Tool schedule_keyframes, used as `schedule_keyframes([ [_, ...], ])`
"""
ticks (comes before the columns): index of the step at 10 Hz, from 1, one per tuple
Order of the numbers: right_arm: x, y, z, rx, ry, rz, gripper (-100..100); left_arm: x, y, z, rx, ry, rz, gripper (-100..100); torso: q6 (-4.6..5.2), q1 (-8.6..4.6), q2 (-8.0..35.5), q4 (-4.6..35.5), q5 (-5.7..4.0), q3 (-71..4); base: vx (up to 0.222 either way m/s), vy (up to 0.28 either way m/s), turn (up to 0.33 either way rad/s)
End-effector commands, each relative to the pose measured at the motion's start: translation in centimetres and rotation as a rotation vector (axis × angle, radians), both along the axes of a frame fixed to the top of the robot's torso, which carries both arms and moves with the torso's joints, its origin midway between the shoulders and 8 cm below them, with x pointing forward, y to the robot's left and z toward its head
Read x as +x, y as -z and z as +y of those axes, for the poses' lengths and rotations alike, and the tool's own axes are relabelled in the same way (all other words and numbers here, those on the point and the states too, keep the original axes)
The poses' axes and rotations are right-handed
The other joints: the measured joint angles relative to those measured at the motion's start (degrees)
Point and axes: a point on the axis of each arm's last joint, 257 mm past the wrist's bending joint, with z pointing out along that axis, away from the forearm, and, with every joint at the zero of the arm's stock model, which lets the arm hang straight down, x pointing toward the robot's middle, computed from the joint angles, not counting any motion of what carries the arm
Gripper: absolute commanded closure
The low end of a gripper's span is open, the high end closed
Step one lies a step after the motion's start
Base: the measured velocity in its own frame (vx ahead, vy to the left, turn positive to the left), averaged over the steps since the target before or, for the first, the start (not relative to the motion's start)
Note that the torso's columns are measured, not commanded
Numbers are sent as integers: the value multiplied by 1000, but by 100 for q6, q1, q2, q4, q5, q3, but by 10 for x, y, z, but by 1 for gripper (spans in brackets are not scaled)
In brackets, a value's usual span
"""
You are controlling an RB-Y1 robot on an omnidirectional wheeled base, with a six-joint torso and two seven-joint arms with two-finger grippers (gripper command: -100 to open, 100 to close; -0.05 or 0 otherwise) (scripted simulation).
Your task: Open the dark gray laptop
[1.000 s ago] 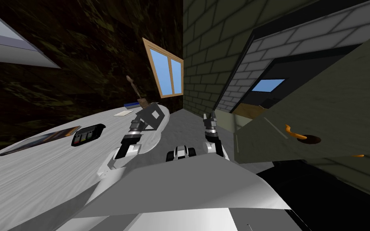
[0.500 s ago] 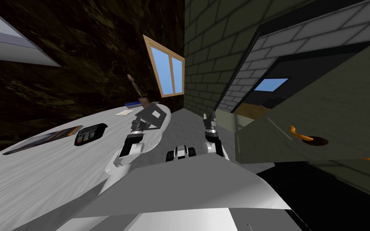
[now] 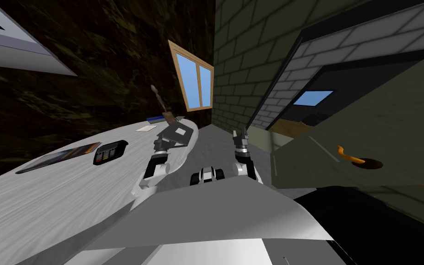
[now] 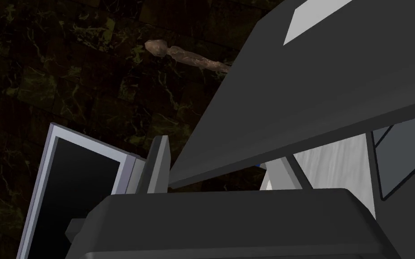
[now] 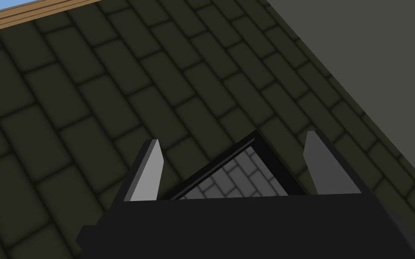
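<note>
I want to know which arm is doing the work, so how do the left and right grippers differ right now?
The left gripper is over the white table; the right gripper is off it, above the grey floor. The edge of the dark grey laptop lid crosses between the left gripper's fingers; nothing lies between the right gripper's. Both stand open.

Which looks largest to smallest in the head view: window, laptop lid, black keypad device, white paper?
Largest: window.
Next: laptop lid and black keypad device, too alike to rank.
Smallest: white paper, though it lies farther off.
</note>
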Motion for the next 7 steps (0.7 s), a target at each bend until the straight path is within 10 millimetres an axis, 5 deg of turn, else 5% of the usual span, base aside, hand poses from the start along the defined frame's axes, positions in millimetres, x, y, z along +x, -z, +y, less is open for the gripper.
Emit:
schedule_keyframes([
  [1, 0, 0, 0, 0, 0, 0, 0, 0, 20, -2, -139, 8, 1, 100, -1, 4, 2, -1, 1, 3, 13, 59, 20],
  [4, 0, 0, 0, 0, 0, 0, 0, 0, 47, -6, -325, 16, 0, 100, -6, 32, 6, 2, 11, 6, 10, 84, 18],
  [5, 0, 0, 0, 0, 0, 0, 0, 1, 35, -1, -286, 16, 9, -100, -6, 33, 5, 2, 12, 5, 7, 27, 27],
  [7, 0, 0, 0, 0, 0, 0, 0, 2, 29, 0, -286, 17, 9, -100, 0, -12, -1, -1, -4, 0, 4, -28, 13],
])
